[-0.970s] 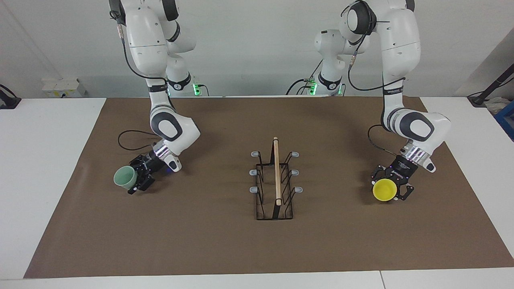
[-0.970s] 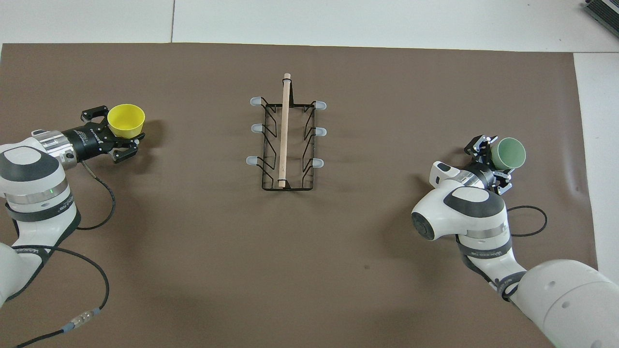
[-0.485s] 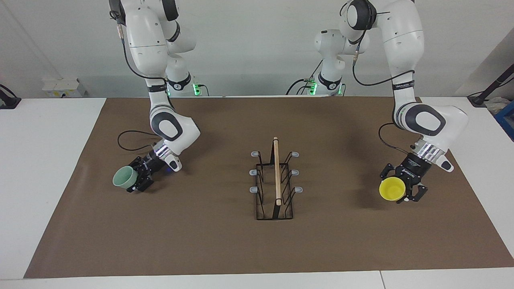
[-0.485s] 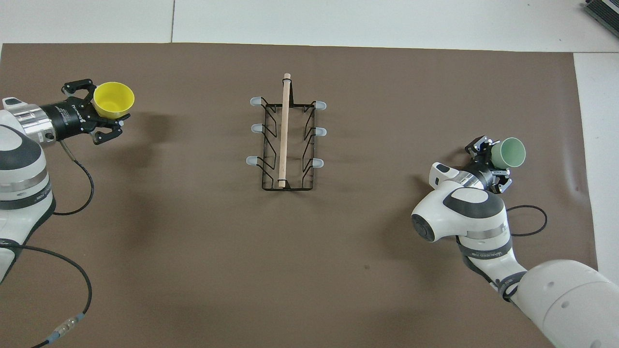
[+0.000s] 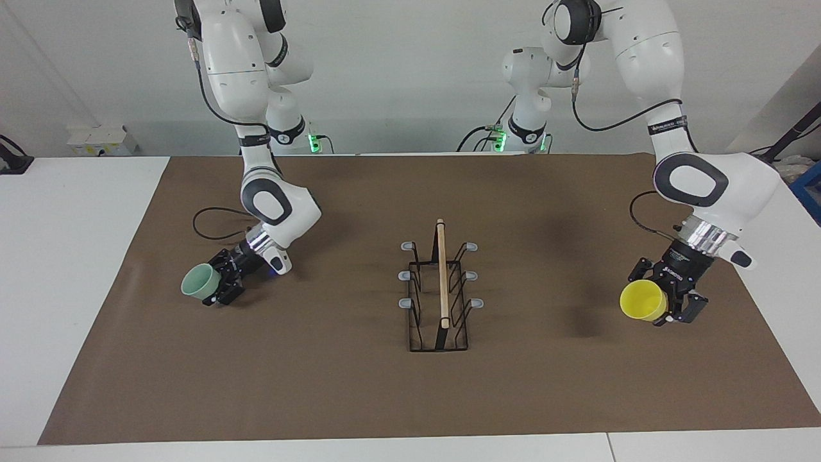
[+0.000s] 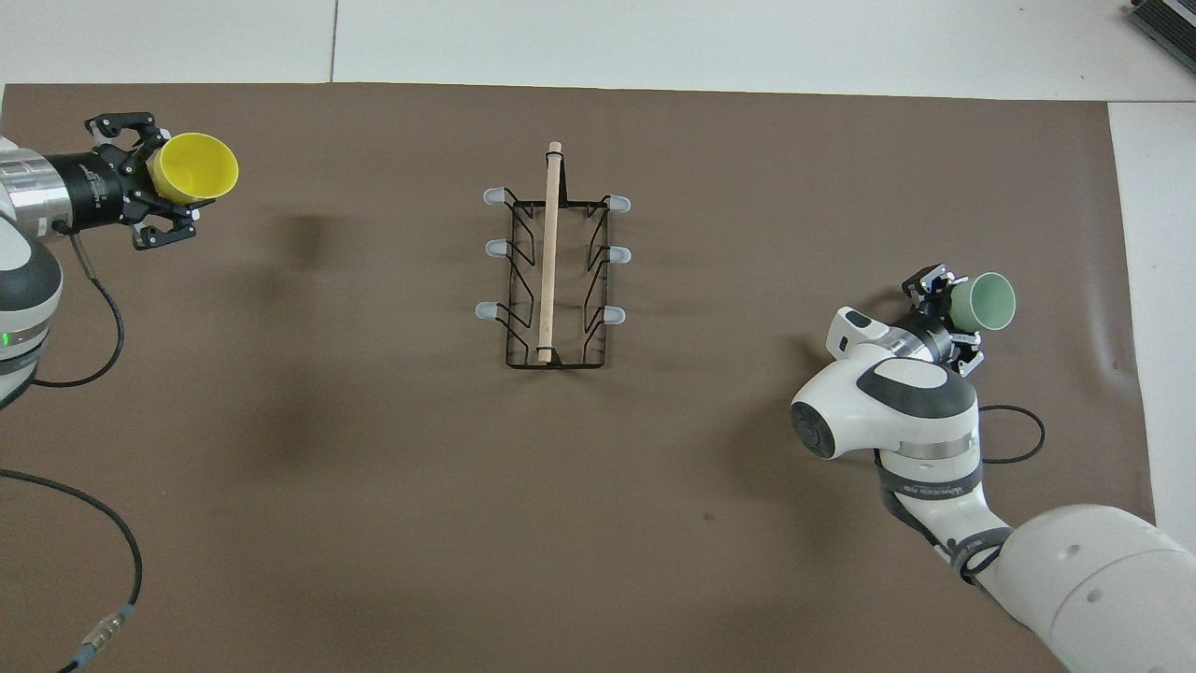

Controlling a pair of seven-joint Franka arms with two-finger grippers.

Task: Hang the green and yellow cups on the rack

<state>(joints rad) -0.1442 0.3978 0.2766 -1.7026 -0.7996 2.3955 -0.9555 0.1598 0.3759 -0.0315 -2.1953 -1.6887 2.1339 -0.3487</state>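
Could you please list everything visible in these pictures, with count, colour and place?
yellow cup: one, bright yellow, tipped on its side in the left gripper, raised over the mat at the left arm's end.
green cup: one, pale mint green, upright in the right gripper, toward the right arm's end.
rack: one, black wire with a light wooden rod and six grey-tipped pegs, all bare, mid-mat.
mat: one, brown, covering the white table.
left gripper: one, black, shut on the yellow cup.
right gripper: one, black, shut on the green cup.

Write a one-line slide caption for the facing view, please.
Left gripper holds a yellow cup, right gripper a green cup; bare rack between.
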